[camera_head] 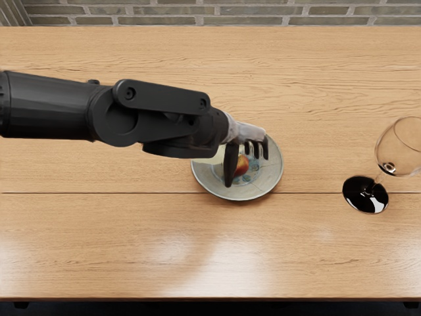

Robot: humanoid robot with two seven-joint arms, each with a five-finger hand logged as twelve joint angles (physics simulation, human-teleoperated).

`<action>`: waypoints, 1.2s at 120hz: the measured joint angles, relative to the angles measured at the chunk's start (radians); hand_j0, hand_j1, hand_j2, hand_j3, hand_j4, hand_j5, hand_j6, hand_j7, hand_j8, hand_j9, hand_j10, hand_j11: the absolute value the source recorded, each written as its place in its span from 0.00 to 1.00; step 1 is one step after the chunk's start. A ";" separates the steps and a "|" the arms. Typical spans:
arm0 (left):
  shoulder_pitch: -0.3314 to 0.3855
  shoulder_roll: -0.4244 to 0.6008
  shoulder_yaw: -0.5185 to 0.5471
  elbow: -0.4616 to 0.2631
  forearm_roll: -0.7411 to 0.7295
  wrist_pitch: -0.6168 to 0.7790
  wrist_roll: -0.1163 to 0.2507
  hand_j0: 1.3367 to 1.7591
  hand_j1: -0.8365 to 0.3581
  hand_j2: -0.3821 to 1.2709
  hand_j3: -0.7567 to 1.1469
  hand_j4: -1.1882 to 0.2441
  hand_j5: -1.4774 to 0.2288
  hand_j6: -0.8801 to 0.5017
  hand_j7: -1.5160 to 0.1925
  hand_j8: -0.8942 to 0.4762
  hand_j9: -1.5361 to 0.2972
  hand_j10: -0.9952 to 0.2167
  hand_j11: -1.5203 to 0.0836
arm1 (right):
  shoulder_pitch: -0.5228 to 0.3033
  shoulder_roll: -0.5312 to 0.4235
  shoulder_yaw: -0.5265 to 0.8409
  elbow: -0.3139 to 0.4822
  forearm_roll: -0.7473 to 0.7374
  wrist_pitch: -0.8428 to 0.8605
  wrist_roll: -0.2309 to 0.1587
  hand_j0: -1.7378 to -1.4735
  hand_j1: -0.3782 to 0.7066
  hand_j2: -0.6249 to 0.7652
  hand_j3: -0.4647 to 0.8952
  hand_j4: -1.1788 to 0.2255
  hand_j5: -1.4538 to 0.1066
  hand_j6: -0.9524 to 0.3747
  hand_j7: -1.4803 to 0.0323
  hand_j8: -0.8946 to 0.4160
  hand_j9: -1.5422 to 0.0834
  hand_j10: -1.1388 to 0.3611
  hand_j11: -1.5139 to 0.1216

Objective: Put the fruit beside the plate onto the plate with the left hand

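One arm shows on my feed, the left, reaching in from the picture's left edge across the wooden counter (131,250). Its left hand (245,141) hangs directly over the plate (273,174), pointing downward. The fruit (243,165), reddish orange, sits within the plate's rim near its middle, pressed right up against the hand and partly hidden by it. I cannot tell whether the hand is clamped on the fruit or loose beside it, nor whether the fruit rests on the plate's surface or is held just above it. Well to the right stands a wine glass (395,151), tilted, on a dark foot. A brick wall (197,12) runs behind the counter.
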 joint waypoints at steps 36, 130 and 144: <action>0.042 0.285 -0.177 -0.111 -0.119 -0.116 -0.007 0.76 0.72 0.27 0.40 0.63 0.65 0.44 0.67 0.45 0.64 0.59 0.72 | 0.000 0.000 0.000 0.000 0.000 0.000 0.000 0.30 0.06 0.44 0.34 0.82 0.90 0.69 0.95 0.66 0.92 0.74 0.90; 0.533 0.673 -0.573 0.098 -0.621 -0.534 0.012 0.76 0.74 0.26 0.40 0.65 0.67 0.45 0.70 0.47 0.66 0.61 0.74 | 0.000 0.000 0.000 0.000 0.000 0.000 0.000 0.30 0.06 0.44 0.34 0.82 0.90 0.69 0.95 0.66 0.92 0.74 0.90; 0.583 0.697 -0.609 0.181 -0.623 -0.537 0.013 0.76 0.74 0.26 0.40 0.65 0.68 0.46 0.70 0.47 0.66 0.62 0.74 | 0.000 0.000 0.000 0.000 0.000 0.000 0.000 0.30 0.06 0.44 0.34 0.82 0.90 0.69 0.95 0.66 0.92 0.74 0.90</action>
